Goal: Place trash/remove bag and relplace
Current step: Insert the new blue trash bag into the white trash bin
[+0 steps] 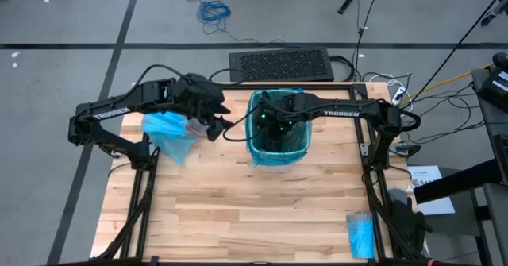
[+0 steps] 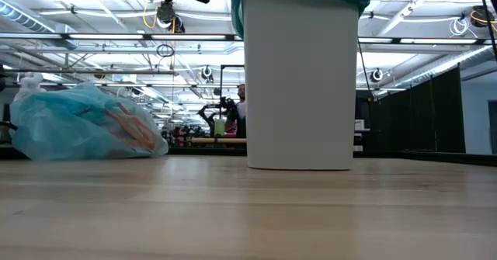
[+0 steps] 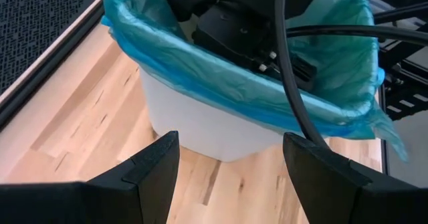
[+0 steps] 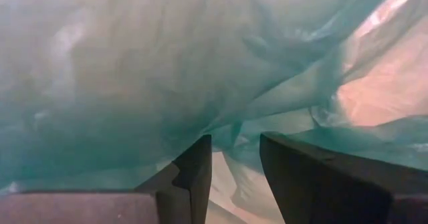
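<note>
The light-blue bag [image 1: 168,131] lies filled on the table left of the white bin [image 2: 303,81], resting on its side [image 2: 81,124]. Brownish and reddish trash shows dimly through its wall [image 2: 124,132]. A darker teal-green liner [image 3: 221,83] sits in the bin, folded over the rim. My right gripper [image 4: 234,144] is open, down inside the bin with teal plastic all round. My left gripper [image 1: 214,127] is open and hovers above the table between bag and bin, facing the bin [image 3: 231,140]. My right gripper stands deep in the teal liner, coming in from above. A fold of the plastic [image 4: 234,134] runs in front of the gap between its fingers. I cannot tell whether the fingers touch it.
A small bright-blue roll [image 1: 359,234] lies near the table's near right corner. A black perforated panel [image 1: 279,63] sits beyond the far edge. Bare wood [image 1: 254,210] spreads in front of the bin. A person shows far off in the room [image 2: 241,97].
</note>
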`<state>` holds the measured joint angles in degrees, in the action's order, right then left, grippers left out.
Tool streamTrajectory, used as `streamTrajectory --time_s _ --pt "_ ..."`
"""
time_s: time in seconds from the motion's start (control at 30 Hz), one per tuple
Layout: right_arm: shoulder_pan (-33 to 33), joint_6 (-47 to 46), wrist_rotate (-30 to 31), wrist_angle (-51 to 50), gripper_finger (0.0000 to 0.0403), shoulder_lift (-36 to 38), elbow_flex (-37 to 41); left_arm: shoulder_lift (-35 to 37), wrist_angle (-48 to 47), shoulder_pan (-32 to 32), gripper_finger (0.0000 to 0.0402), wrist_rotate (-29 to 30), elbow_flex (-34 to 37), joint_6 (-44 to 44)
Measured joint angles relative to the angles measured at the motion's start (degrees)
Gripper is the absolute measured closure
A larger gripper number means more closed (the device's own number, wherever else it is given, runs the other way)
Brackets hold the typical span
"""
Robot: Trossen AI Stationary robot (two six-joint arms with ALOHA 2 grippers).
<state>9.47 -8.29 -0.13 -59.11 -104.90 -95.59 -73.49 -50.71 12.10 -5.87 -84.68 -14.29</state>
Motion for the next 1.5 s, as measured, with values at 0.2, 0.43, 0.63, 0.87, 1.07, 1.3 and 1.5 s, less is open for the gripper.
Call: streamTrajectory --time_s 0.2,0.43,0.63,0.87,1.07,1.3,1.5 --pt "0.0 -0.1 0.1 0.0 0.0282 0.0 0.0 0.0 0.0 -1.2 0.0141 0.7 0.0 -0.4" --pt "0.0 -1.2 0.1 0.0 0.0282 1.6 0.0 0.0 0.0 -2.1 0.0141 3.1 0.0 -0.4" --pt "0.0 -1.6 0.3 0.0 0.0282 3.6 0.0 0.0 0.0 -2.1 0.0141 3.6 0.0 0.0" --pt "0.0 -1.6 0.3 0.0 0.0282 4.0 0.0 0.0 0.0 -2.1 0.0141 5.0 0.0 0.0" --pt "0.0 -1.8 0.3 -1.4 0.0282 4.1 0.0 0.0 0.1 -2.1 0.0141 4.9 0.0 0.0" --pt "-0.1 -2.7 0.3 -5.0 0.0282 5.7 0.0 0.0 0.1 -2.1 0.0141 4.8 0.0 0.7" --pt "-0.2 -3.1 3.7 -4.5 0.0282 8.0 0.0 0.0 0.9 -2.1 0.0141 4.6 0.0 1.1"
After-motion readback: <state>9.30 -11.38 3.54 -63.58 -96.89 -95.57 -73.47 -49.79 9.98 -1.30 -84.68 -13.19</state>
